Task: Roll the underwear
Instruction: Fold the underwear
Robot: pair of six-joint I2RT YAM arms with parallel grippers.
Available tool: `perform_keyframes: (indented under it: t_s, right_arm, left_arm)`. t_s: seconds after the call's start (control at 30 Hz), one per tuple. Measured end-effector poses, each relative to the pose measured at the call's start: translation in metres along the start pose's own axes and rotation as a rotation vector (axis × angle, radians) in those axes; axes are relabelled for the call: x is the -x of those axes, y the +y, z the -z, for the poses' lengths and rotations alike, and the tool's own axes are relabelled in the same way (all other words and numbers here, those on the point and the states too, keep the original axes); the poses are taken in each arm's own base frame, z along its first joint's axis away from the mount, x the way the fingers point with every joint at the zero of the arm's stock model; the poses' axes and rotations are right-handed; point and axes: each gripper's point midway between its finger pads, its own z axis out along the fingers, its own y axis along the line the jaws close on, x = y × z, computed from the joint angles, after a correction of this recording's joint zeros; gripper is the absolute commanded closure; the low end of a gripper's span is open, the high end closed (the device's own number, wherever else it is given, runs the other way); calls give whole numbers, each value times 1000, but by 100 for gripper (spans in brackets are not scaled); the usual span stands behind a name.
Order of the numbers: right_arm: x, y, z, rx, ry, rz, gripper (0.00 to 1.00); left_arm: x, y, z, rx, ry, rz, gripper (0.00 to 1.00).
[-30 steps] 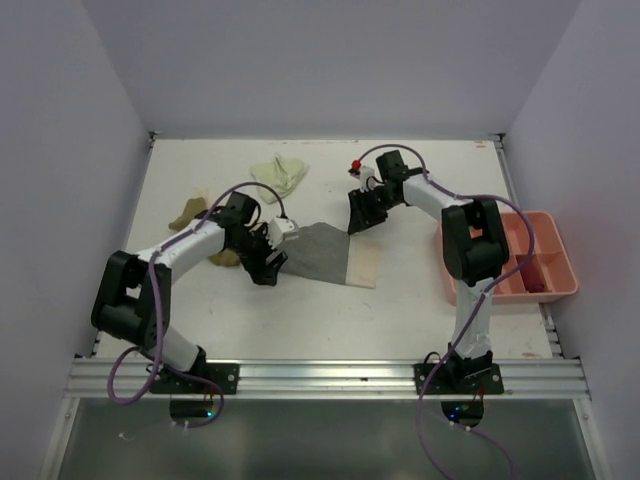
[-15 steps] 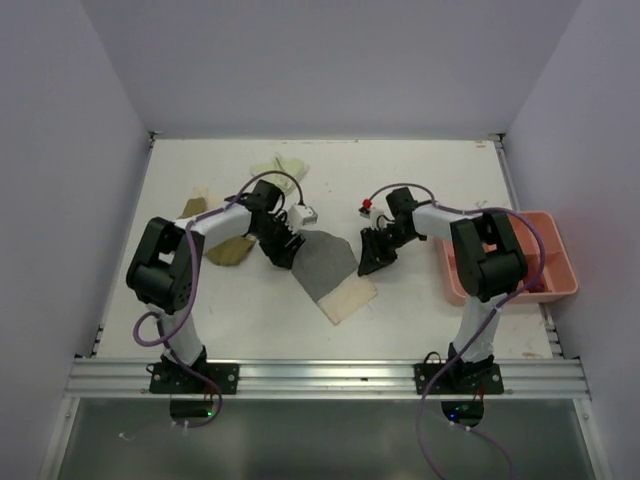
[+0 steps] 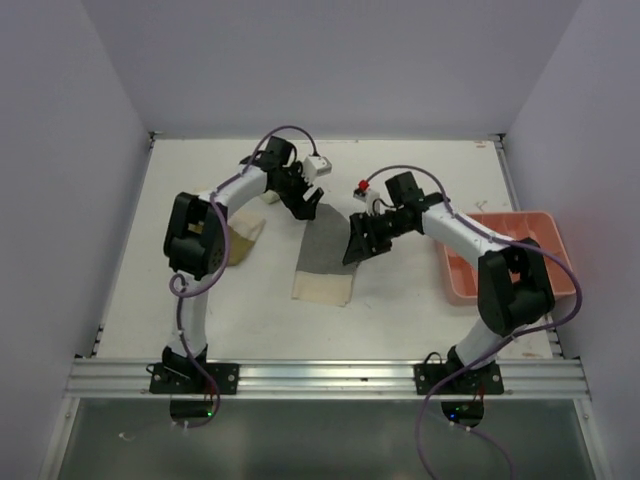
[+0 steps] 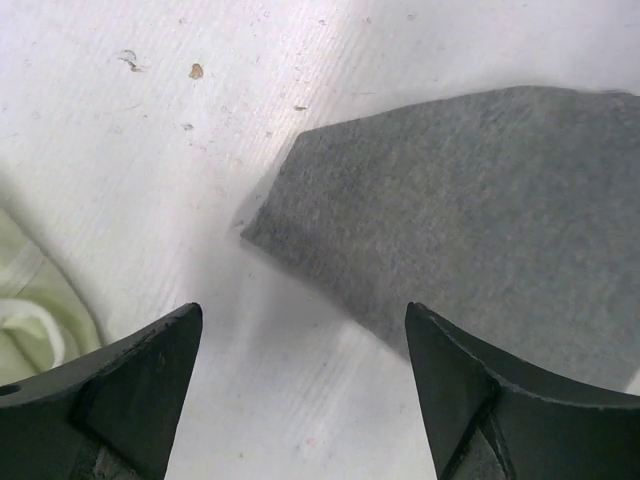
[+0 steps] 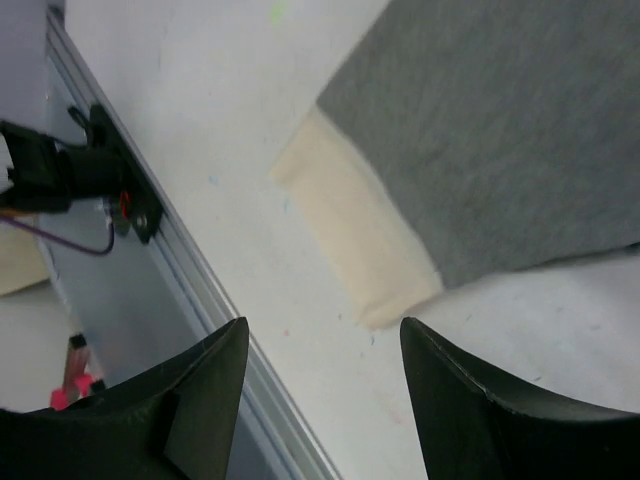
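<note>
A grey underwear (image 3: 326,243) lies flat mid-table with a cream strip (image 3: 322,288) at its near end. My left gripper (image 3: 306,201) is open and empty just above the table at the garment's far corner; the left wrist view shows that corner (image 4: 470,240) ahead of the open gripper (image 4: 300,390). My right gripper (image 3: 358,240) is open and empty at the garment's right edge; its wrist view shows the grey cloth (image 5: 500,130) and cream strip (image 5: 355,235) beyond the gripper (image 5: 320,400). A pale yellow-green garment (image 4: 30,320) lies to the left. An olive-tan garment (image 3: 245,235) is partly hidden by the left arm.
A salmon-pink tray (image 3: 540,222) with compartments stands at the right table edge, behind the right arm. The metal rail (image 3: 330,375) runs along the front edge and also shows in the right wrist view (image 5: 180,260). Walls close in the left, back and right sides.
The grey garment has swung round from lying sideways to lengthwise, cream strip toward the front. The left gripper moved toward the back of the table, and the right gripper moved nearer, to the garment's right edge.
</note>
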Motion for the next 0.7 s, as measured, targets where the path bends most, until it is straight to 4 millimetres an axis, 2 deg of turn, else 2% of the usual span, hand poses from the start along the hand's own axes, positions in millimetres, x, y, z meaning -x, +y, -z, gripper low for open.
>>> perform_keyframes:
  t_s: [0.1, 0.17, 0.23, 0.3, 0.4, 0.47, 0.53, 0.63, 0.7]
  right_arm:
    - [55, -2, 25, -31, -126, 60, 34]
    - [89, -12, 37, -61, -192, 88, 34]
    - [115, -28, 37, -93, -227, 92, 34]
    - [129, -47, 25, -116, -226, 77, 34]
    - [133, -75, 0, -134, -188, 26, 34]
    - [127, -93, -17, -146, -152, -15, 35]
    - [120, -106, -27, -162, -125, -45, 37]
    - [117, -112, -32, -171, -115, -52, 48]
    - [116, -113, -33, -169, -125, -43, 55]
  left_arm:
    - [3, -5, 26, 0, -40, 5, 7]
    - [-12, -17, 57, 1, -36, 17, 5]
    - [-24, -32, 86, 11, -46, -13, 5]
    - [-37, -61, 112, -5, -45, -59, 5]
    - [-52, -113, 124, -78, -28, -162, 6]
    - [-69, -143, 116, -137, 8, -212, 9]
    - [-95, -169, 105, -195, 74, -229, 9]
    - [-131, -185, 94, -220, 169, -227, 11]
    - [-144, -188, 90, -206, 210, -230, 11]
